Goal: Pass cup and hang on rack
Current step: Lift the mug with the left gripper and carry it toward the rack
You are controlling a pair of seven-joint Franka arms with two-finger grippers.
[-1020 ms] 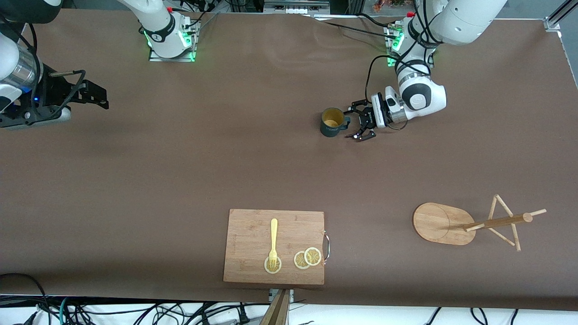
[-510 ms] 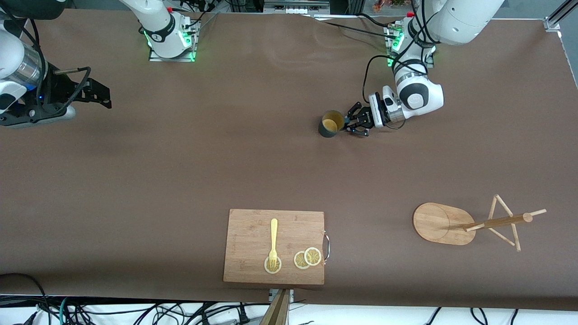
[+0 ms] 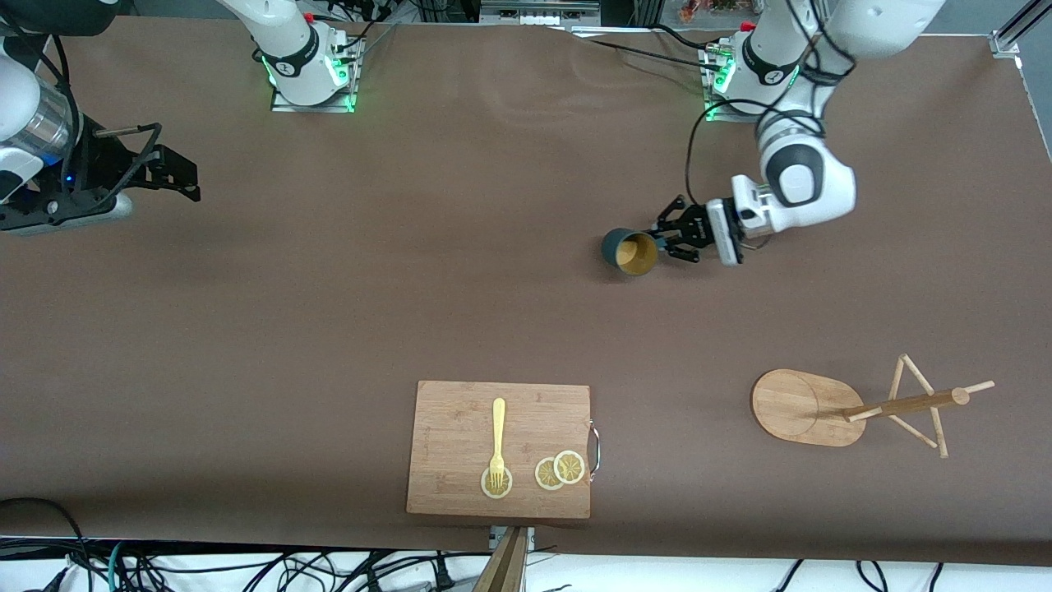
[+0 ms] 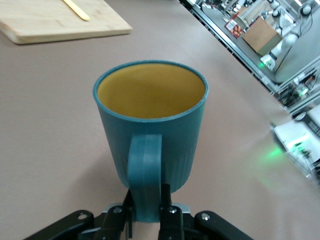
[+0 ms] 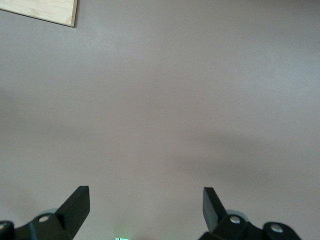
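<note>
The dark teal cup (image 3: 629, 251) with a mustard-yellow inside hangs tilted above the brown table, its mouth turned toward the front camera. My left gripper (image 3: 662, 240) is shut on its loop handle (image 4: 145, 172); the cup (image 4: 150, 120) fills the left wrist view. The bamboo rack (image 3: 892, 406) stands on its oval base (image 3: 793, 407) near the front edge at the left arm's end of the table. My right gripper (image 3: 182, 177) waits open and empty above the right arm's end of the table; its fingers (image 5: 75, 205) show only bare table between them.
A wooden cutting board (image 3: 460, 427) with a yellow fork (image 3: 497, 440) and lemon slices (image 3: 559, 470) lies at the front edge, mid-table. Its corner shows in the left wrist view (image 4: 60, 25) and the right wrist view (image 5: 45, 11).
My left gripper closed on the cup's handle, lifted the cup off the table, tilted its mouth toward the front camera and moved it a little toward the rack. The right arm barely moved.
</note>
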